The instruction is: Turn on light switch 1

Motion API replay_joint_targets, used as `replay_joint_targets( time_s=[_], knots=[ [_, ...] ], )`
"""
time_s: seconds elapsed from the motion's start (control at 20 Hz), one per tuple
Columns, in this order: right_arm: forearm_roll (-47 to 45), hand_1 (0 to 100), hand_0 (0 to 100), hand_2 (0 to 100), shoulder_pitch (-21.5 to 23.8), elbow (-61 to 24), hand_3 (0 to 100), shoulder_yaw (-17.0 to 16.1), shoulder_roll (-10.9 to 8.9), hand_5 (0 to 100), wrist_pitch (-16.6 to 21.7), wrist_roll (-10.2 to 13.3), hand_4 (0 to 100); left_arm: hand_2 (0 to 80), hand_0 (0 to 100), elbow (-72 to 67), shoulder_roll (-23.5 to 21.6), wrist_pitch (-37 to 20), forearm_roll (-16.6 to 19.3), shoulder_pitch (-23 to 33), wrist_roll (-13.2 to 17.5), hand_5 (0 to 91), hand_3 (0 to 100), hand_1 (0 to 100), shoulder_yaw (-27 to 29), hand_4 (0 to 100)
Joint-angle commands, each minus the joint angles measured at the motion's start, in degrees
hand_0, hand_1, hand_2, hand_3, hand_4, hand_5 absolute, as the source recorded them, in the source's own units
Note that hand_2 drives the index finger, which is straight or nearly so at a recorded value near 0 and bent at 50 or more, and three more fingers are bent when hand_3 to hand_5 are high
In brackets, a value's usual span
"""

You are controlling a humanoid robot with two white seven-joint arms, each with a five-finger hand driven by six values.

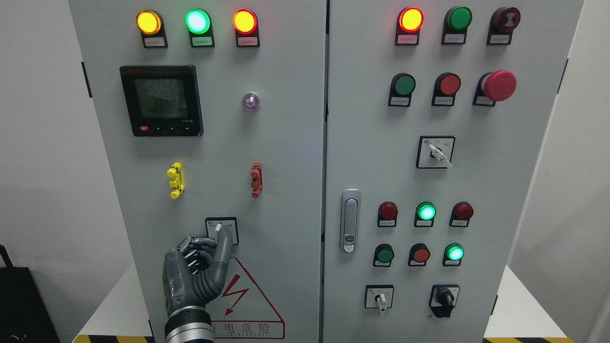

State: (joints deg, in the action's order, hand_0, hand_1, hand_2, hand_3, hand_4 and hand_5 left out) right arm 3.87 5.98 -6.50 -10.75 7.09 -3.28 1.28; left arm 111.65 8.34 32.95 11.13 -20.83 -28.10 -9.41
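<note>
Low on the left door of the grey cabinet (pixel 286 190) sits a small black-framed selector switch (pixel 232 224). Of its knob, only the white tip shows. My left hand (pixel 217 237) rises from the bottom edge and rests on this switch. One long grey finger (pixel 224 250) lies over the switch face, and the other fingers (pixel 193 247) curl in from the left toward the knob. The lower middle of the switch is hidden behind the hand. My right hand is out of view.
Above the switch are yellow (pixel 175 180) and red (pixel 256 179) clips, a digital meter (pixel 161 101) and lit lamps. The right door carries a handle (pixel 350 220), push buttons, an emergency stop (pixel 499 85) and other selector switches (pixel 434 152). A warning sticker (pixel 243 300) lies beside my wrist.
</note>
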Motion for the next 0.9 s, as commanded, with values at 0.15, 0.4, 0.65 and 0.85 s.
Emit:
replay_joint_targets(
  time_s=[0.15,0.4,0.65,0.85],
  knots=[
    [0.0,0,0,0,0.0,0.0,0,0.0,0.03,0,0.0,0.0,0,60.9,29,0.1,-0.1,0.0,0.0,0.0,0.0,85.1,98,45,0.0,98],
    [0.0,0,0,0,0.0,0.0,0,-0.1,-0.06,0,0.0,0.0,0,61.0,32,0.0,-0.1,0.0,0.0,0.0,0.0,85.1,98,44,0.0,98],
    [0.0,0,0,0,0.0,0.0,0,0.0,0.03,0,0.0,0.0,0,61.1,36,0.0,-0.1,0.0,-0.1,0.0,0.0,85.1,98,42,0.0,98],
    [0.0,0,0,0,0.0,0.0,0,0.0,0.03,0,0.0,0.0,0,61.2,39,0.1,-0.1,0.0,-0.1,0.0,0.1,85.1,98,41,0.0,98]
  ],
)
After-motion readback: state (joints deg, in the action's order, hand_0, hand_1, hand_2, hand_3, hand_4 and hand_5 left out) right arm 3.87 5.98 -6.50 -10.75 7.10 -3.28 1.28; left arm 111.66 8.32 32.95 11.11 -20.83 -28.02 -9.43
